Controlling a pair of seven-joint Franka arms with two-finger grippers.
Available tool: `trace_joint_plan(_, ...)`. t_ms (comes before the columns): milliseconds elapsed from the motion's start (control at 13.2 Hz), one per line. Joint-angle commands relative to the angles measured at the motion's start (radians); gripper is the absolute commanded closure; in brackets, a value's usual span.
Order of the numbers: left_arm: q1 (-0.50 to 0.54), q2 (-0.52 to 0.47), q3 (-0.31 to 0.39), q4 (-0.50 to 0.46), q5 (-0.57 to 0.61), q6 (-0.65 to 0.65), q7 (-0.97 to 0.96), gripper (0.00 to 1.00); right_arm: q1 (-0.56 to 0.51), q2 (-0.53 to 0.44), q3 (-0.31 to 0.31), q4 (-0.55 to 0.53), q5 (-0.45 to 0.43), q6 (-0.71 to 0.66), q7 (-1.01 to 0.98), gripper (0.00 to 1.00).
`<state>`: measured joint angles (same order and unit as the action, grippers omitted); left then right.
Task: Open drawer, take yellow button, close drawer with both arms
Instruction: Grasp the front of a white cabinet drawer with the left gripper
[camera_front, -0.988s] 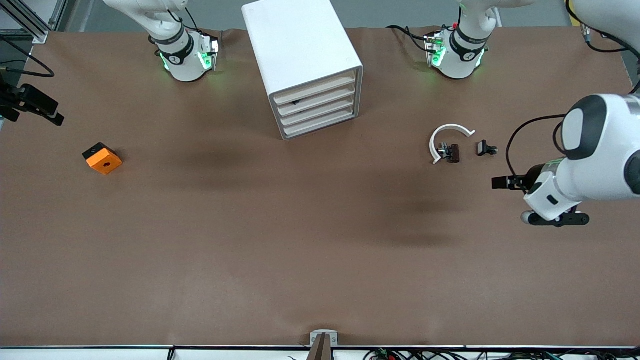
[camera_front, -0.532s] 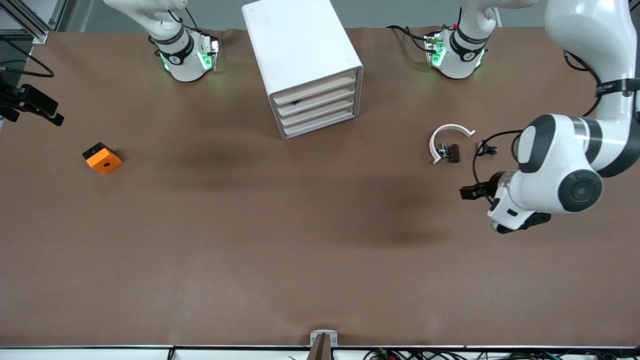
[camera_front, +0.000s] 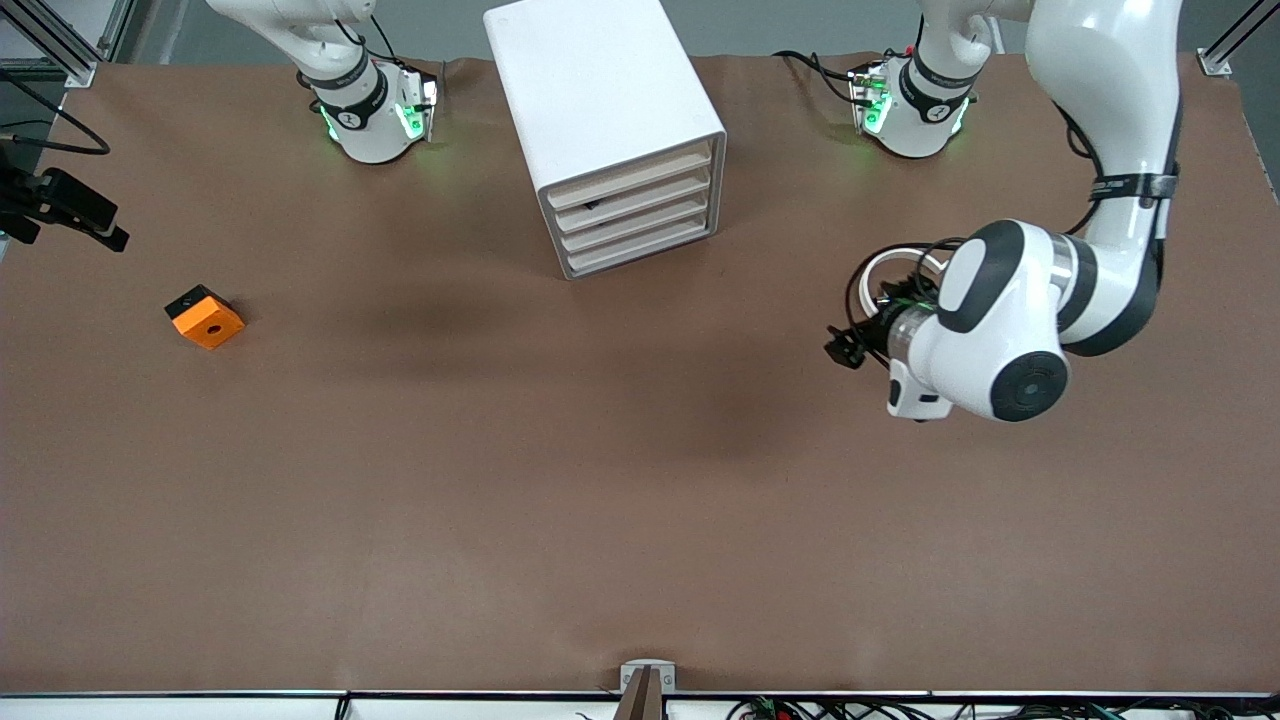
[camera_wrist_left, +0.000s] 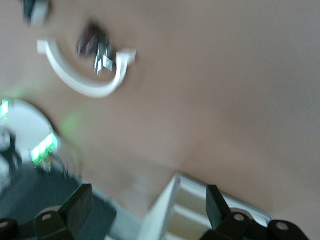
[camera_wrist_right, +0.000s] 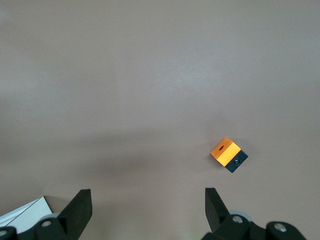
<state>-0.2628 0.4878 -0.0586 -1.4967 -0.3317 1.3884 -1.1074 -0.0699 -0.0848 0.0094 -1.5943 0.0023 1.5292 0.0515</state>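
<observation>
The white cabinet (camera_front: 600, 110) stands at the table's middle near the robots' bases. Its four drawers (camera_front: 632, 208) all sit pushed in. The button is hidden. My left gripper (camera_front: 845, 348) hangs open and empty over the table beside the white curved strip (camera_front: 885, 262), toward the cabinet. In the left wrist view its gripper (camera_wrist_left: 147, 195) is empty, and the cabinet's drawer fronts (camera_wrist_left: 195, 212) show ahead. My right gripper (camera_wrist_right: 147, 196) is open and empty, high over bare table, with the cabinet's corner (camera_wrist_right: 22, 215) at the view's edge.
The orange square block (camera_front: 205, 317) lies toward the right arm's end and also shows in the right wrist view (camera_wrist_right: 225, 150). The curved strip (camera_wrist_left: 85, 75) and black clips (camera_wrist_left: 92, 45) lie under the left arm. A small dark speck (camera_front: 592, 205) shows above the second drawer.
The left arm has swung in from the table's end toward the cabinet, and now covers part of the curved strip and the clips. Nothing else has moved.
</observation>
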Motion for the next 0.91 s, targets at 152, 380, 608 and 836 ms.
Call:
trace_joint_plan(152, -0.004, 0.078, 0.002, 0.065, -0.199, -0.074, -0.441, 0.0, -0.004, -0.018, 0.006, -0.018, 0.002, 0.009, 0.008, 0.0)
trace_joint_plan(380, -0.01, 0.153, 0.0, 0.065, -0.321, -0.074, -0.761, 0.0, -0.004, -0.018, 0.006, -0.018, 0.002, 0.008, 0.008, 0.0)
trace_joint_plan(608, -0.015, 0.186, -0.032, 0.064, -0.407, -0.074, -0.978, 0.0, -0.007, -0.018, 0.006, -0.018, 0.002, 0.005, 0.008, 0.0)
trace_joint_plan(836, -0.015, 0.21, -0.096, 0.061, -0.473, -0.103, -1.084, 0.0, -0.007, -0.018, 0.006, -0.018, 0.002, -0.001, 0.008, 0.0)
